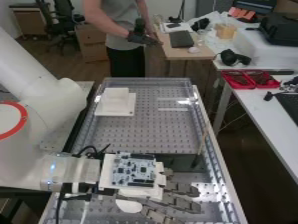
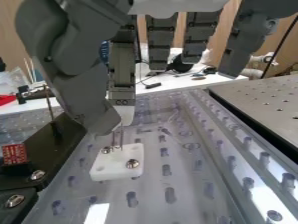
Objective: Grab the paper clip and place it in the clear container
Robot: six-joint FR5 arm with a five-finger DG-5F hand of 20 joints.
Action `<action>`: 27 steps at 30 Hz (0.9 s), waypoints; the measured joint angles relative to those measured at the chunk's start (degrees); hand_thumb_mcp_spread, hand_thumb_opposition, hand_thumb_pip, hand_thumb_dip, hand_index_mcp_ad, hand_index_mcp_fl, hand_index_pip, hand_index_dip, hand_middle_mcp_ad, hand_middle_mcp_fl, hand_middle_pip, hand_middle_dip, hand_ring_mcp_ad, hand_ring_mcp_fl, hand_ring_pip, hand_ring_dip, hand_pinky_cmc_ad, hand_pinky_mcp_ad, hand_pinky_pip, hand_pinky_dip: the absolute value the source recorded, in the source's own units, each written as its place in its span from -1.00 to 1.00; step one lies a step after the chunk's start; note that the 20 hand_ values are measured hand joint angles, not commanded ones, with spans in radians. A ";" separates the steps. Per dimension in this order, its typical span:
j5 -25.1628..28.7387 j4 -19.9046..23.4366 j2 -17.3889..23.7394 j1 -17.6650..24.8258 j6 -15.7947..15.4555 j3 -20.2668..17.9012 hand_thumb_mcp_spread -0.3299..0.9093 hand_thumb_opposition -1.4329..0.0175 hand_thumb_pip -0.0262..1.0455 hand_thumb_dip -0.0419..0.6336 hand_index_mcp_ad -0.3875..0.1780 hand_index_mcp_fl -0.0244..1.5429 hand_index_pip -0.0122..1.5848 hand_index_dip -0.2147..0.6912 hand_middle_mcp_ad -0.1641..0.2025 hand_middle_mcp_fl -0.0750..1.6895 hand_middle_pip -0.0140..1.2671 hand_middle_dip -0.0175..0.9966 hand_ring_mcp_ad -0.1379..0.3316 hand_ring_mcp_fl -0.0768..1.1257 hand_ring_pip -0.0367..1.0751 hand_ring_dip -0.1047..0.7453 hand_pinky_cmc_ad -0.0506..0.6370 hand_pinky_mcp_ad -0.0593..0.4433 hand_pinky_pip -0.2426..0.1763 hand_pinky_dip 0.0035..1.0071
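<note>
Arm: white (image 1: 66,172), reaching in from the left of the high view, thick and rounded, a red ring round one joint.
Bench: a grid of holes (image 1: 143,130) under a glossy, see-through surface that throws back bright patches of light.
Hand: dark grey (image 1: 178,202), partly closed. In the wrist view its thumb (image 2: 74,82) slants in to meet the pale tip of one finger (image 2: 122,65), and the two pinch the clip; the other fingers hang fairly straight, apart from it.
Black block: low and dark (image 2: 56,150), beside the clip's spot, with a small red piece (image 2: 14,154) on it.
Far block: white and stepped (image 1: 115,104), towards the bench's far end.
Board: pale, crowded with small parts (image 1: 135,170), mounted on white above the hand.
Near block: small, white, round-cornered (image 2: 112,170), lying on the bench with shiny screw heads in its top.
Clip: thin bare wire (image 2: 121,137), dull metallic grey, showing as two slender strands side by side, a narrow gap between them. They run nearly upright, down from the pinch to the near block's edge. Its upper part is hidden at the tips; whether its lower end touches the block, I cannot tell.
</note>
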 joint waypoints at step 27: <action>-0.10 0.26 -0.42 -0.38 0.62 -0.13 0.21 -0.16 0.50 0.06 -0.11 -0.69 0.96 -0.26 0.08 -0.84 -0.78 -0.62 0.07 -0.87 -0.77 -0.51 0.10 0.34 0.03 -0.44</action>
